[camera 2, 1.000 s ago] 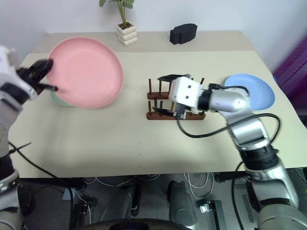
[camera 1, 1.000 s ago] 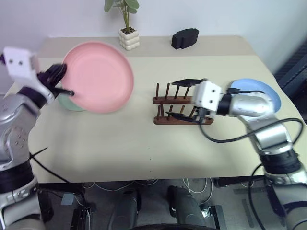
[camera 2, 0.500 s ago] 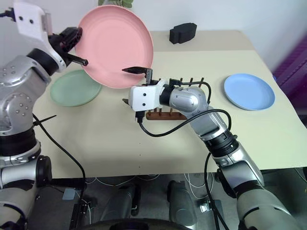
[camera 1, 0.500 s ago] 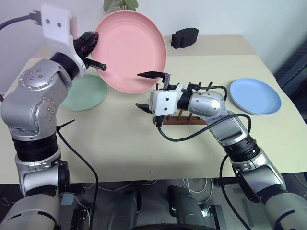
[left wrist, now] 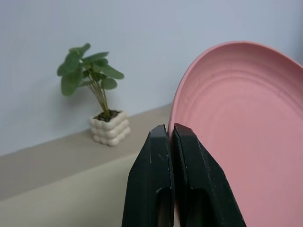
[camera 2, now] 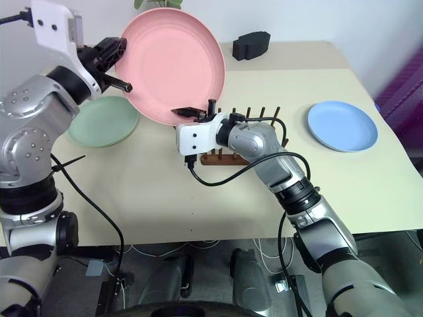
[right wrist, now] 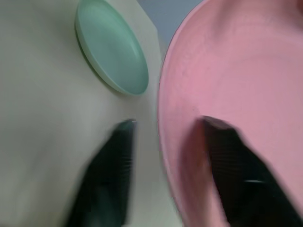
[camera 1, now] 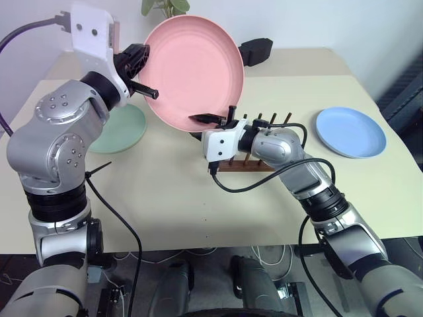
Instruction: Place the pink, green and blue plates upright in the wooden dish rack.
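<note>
The pink plate (camera 1: 195, 69) stands almost upright in the air over the table's back left, face toward me. My left gripper (camera 1: 147, 89) is shut on its left rim, with the rim pinched between the fingers (left wrist: 189, 156). My right gripper (camera 1: 197, 127) is at the plate's lower rim, open, one finger on each side of the rim with a gap showing. The green plate (camera 1: 125, 129) lies flat on the left under the left arm. On the right lies the blue plate (camera 1: 350, 131), also flat. Behind the right hand stands the wooden dish rack (camera 1: 246, 164), holding no plates.
A small potted plant (left wrist: 110, 127) and a black block (camera 1: 256, 50) stand at the table's back edge. The right forearm crosses in front of the rack. Bare tabletop (camera 1: 172, 198) stretches along the near side.
My left arm carried the pink plate up and to the right, toward the middle. My right gripper left the rack, swung left to the plate's lower rim, rolled, and narrowed its jaws.
</note>
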`<state>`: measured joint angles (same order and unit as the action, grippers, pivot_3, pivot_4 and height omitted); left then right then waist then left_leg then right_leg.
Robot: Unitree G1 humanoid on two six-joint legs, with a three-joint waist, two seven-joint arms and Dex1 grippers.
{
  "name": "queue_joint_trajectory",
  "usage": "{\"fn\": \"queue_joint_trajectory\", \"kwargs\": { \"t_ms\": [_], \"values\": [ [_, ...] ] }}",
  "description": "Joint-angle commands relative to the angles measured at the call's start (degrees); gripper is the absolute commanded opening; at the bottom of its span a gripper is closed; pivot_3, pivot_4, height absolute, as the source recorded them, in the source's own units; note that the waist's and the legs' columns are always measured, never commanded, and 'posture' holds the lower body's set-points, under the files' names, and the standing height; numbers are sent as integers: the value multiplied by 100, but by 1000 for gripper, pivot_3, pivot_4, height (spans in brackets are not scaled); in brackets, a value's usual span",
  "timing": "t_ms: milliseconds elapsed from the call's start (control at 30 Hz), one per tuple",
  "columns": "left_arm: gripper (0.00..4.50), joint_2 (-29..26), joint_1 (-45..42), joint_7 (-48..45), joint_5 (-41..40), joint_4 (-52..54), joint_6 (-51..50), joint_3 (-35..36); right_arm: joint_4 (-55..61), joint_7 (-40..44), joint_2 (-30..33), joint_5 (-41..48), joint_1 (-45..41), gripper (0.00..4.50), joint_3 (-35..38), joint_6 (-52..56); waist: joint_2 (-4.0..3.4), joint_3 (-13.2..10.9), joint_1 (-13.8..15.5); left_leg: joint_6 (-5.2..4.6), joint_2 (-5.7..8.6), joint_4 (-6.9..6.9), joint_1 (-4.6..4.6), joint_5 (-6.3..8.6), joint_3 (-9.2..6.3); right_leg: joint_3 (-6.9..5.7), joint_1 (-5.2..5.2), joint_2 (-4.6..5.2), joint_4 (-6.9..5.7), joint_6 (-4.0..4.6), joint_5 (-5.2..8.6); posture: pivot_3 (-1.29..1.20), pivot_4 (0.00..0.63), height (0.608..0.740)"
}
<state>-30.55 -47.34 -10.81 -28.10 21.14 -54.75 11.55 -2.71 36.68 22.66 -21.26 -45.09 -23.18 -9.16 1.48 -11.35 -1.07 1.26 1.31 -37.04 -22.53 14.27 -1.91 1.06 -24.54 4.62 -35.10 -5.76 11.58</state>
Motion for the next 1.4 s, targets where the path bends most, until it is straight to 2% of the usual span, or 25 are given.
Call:
{"fn": "queue_joint_trajectory", "kwargs": {
  "t_ms": [33, 267, 367, 500, 600, 867, 1000, 1067, 1167, 1300, 1400],
  "values": [
    [0, 67, -104, 14, -136, 188, 16, 257, 49, -136, -39, -50, -119, 79, 104, -130, 0, 0, -5, 0, 0, 0, 0, 0, 0, 0, 0, 0, 0, 0, 0, 0, 150, 736],
    [0, 338, -123, 19, -354, 144, 0, 572, 91, -141, 0, -112, -43, 79, 120, -223, 0, 0, 1, 1, 0, 0, 0, -1, -1, 0, 0, -1, 0, 0, 0, 0, 150, 736],
    [902, 467, -153, 15, -544, 139, 15, 750, 87, -147, 21, -127, -45, 0, 123, -240, 0, 0, 5, 2, 0, -1, 0, -1, -1, 0, 1, 0, -1, 0, 0, 0, 150, 736],
    [2898, 550, -216, -28, -854, 181, 238, 1037, 88, -205, 76, -174, -62, 0, 182, -284, 1, -1, 4, 2, 0, -1, 0, -1, -1, 0, 1, 0, 0, 0, 0, 0, 150, 736],
    [4377, 401, -180, -60, -882, 126, 420, 1206, 69, -296, 147, -250, -127, 0, 255, -338, 1, -1, -8, 2, 0, 0, 1, -1, -1, 0, 1, -1, 0, 0, 0, 0, 150, 736],
    [4450, -170, 324, -222, -812, -147, 1098, 1829, 29, -536, 598, -60, -278, 0, 855, -584, 1, 0, 1, 2, 0, 1, 1, -1, 0, 0, 1, -1, 0, 1, 0, 0, 150, 736],
    [4450, -716, 1557, -1114, -626, 36, 1349, 1481, 245, -326, 778, 1085, -146, 0, 1795, -189, -2, -2, 2, 2, 0, 3, 3, -1, 5, 4, 2, 2, 1, 1, 0, 0, 150, 736],
    [4450, -665, 1985, -1387, -635, 153, 1660, 1373, 442, -48, 882, 1800, 22, 0, 2193, 146, 6, -3, 39, 2, -3, 1, 0, -1, 1, 3, 3, 2, 2, 3, 1, 0, 150, 736],
    [4450, -329, 2286, -1685, -1080, 252, 1865, 1424, 1075, 341, 913, 3271, 369, 0, 2896, 1157, 8, -4, 64, 1, -15, -2, -2, -1, -4, 1, 11, 4, 9, 23, 11, 0, 150, 736],
    [4450, -437, 2948, -2461, -1134, 539, 2014, 952, 2020, 253, 916, 5600, 749, 0, 3853, 2931, 1, -7, 19, -1, -17, -3, 3, 0, 1, 6, 12, 9, 7, 24, 12, 0, 150, 736],
    [4450, -483, 3291, -2862, -1254, 664, 2052, 717, 2413, 86, 945, 6800, 1132, 0, 4301, 3771, 2, -7, 12, -5, -25, 4, 7, 3, 2, 5, 10, 2, 5, 26, 13, 0, 150, 736]
  ]
}}
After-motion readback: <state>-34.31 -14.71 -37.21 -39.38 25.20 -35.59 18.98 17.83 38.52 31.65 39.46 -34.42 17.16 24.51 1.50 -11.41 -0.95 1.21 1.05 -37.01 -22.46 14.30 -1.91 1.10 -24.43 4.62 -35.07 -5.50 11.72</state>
